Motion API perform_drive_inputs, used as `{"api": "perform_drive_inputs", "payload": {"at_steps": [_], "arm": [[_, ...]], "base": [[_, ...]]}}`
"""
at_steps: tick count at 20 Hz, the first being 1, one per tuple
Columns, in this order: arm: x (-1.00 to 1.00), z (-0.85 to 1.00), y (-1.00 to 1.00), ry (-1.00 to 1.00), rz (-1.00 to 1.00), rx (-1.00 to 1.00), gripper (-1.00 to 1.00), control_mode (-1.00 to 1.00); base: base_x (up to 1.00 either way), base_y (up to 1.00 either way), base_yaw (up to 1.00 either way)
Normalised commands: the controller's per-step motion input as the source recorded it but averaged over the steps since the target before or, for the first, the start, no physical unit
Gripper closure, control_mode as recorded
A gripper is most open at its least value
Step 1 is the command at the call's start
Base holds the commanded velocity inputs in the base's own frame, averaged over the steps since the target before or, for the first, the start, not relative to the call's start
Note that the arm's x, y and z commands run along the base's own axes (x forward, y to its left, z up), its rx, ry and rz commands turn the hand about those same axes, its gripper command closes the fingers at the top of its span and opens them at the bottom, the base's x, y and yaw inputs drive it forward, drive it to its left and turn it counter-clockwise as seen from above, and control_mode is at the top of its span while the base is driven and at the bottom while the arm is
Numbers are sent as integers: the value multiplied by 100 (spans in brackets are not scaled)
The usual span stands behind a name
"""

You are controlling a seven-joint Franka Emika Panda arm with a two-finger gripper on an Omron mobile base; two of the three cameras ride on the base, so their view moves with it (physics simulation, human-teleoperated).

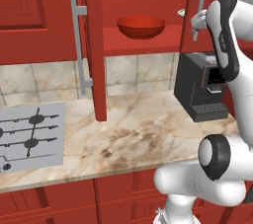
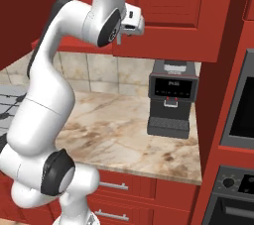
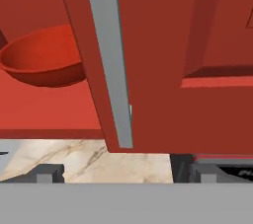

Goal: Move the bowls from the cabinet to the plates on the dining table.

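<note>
Red bowl (image 1: 141, 26) upright on red cabinet (image 1: 94, 45) inner shelf, left door swung open; cream bowl rim (image 1: 182, 13) barely visible beside it.

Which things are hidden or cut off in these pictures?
- Second bowl: left base view, just a pale sliver; the right cabinet door hides the rest.
- Red bowl: hand view, right part behind the door.
- Gripper: hand view, only fingers and part of the grey body along the bottom edge.

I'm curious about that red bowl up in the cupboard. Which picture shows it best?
The left base view: the red bowl sits whole on the cabinet shelf. The hand view shows it partly, cut off by a door.
</note>
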Motion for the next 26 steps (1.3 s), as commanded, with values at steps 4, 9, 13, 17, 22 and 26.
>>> {"api": "perform_drive_inputs", "payload": {"at_steps": [4,9,13,17,22,26], "arm": [[44,8,0,0,0,0,-100,-100],[34,2,0,0,0,0,-100,-100],[33,0,0,0,0,0,-100,-100],[31,0,-1,0,0,0,-100,-100],[43,-6,-6,0,2,0,-100,-100],[17,-2,-9,0,4,0,-100,-100]], "base": [[0,0,0],[0,0,0],[0,0,0],[0,0,0],[0,0,0],[0,0,0]]}}
